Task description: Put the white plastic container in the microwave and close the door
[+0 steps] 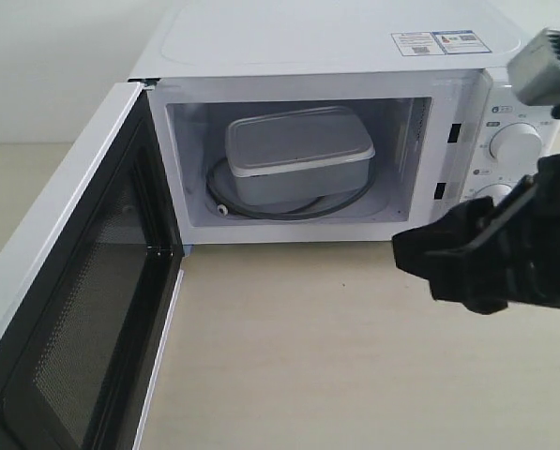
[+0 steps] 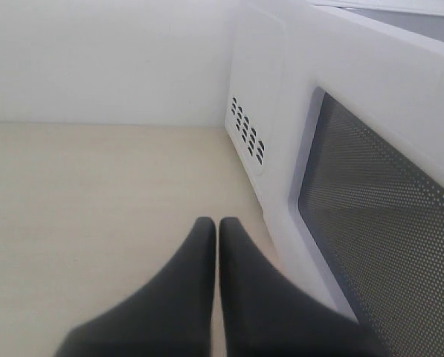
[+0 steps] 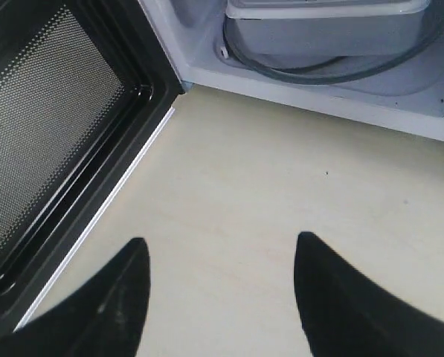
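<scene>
The white plastic container (image 1: 296, 155) sits lidded on the glass turntable (image 1: 261, 208) inside the microwave (image 1: 355, 56); it also shows in the right wrist view as the container (image 3: 326, 33). The door (image 1: 64, 309) stands swung wide open to the left, its dark mesh window (image 3: 43, 134) facing the cavity. My right gripper (image 1: 416, 266) hovers open and empty over the table in front of the cavity's right side, right gripper (image 3: 222, 244) well apart from the container. My left gripper (image 2: 217, 223) is shut and empty, close to the door's outer face (image 2: 385, 216); it is out of the exterior view.
The beige table (image 1: 298, 356) spreads in front of the microwave. Two round dials (image 1: 516, 142) are on the control panel behind my right arm. Vent slots (image 2: 248, 130) mark the microwave's side wall, with a white wall (image 2: 103, 59) behind.
</scene>
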Robot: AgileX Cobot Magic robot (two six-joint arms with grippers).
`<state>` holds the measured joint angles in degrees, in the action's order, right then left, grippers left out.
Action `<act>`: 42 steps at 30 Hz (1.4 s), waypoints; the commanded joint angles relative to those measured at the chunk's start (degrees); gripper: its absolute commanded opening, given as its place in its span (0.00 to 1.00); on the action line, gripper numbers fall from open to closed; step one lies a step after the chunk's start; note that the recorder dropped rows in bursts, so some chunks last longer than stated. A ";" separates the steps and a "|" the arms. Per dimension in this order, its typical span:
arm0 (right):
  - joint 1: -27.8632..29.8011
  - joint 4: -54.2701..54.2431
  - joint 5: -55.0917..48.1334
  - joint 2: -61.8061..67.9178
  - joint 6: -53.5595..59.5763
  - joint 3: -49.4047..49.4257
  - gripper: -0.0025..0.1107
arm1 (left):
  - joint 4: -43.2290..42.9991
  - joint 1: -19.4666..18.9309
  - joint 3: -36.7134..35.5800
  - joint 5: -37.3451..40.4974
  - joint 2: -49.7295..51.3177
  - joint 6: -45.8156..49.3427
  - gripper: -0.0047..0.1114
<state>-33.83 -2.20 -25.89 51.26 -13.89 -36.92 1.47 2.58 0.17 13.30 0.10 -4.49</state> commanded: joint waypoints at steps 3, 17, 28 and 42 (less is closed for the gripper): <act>0.07 -3.20 -9.55 -5.13 2.03 0.21 0.51 | 0.13 -0.16 -0.17 -0.03 -0.10 -0.24 0.07; 0.07 -14.94 -25.82 -6.00 15.22 0.21 0.51 | 0.13 -0.16 -0.17 -0.03 -0.10 -0.24 0.07; 0.07 -15.58 -25.43 -6.10 18.38 0.21 0.26 | 0.13 -0.16 -0.17 0.07 -0.10 -0.24 0.07; 0.07 -15.58 -24.03 -6.10 17.68 0.21 0.02 | 0.13 -0.16 -0.17 0.07 -0.10 -0.24 0.07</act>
<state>-33.83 -17.92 -50.59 45.70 3.90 -36.92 1.47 2.58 0.17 13.30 0.10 -4.49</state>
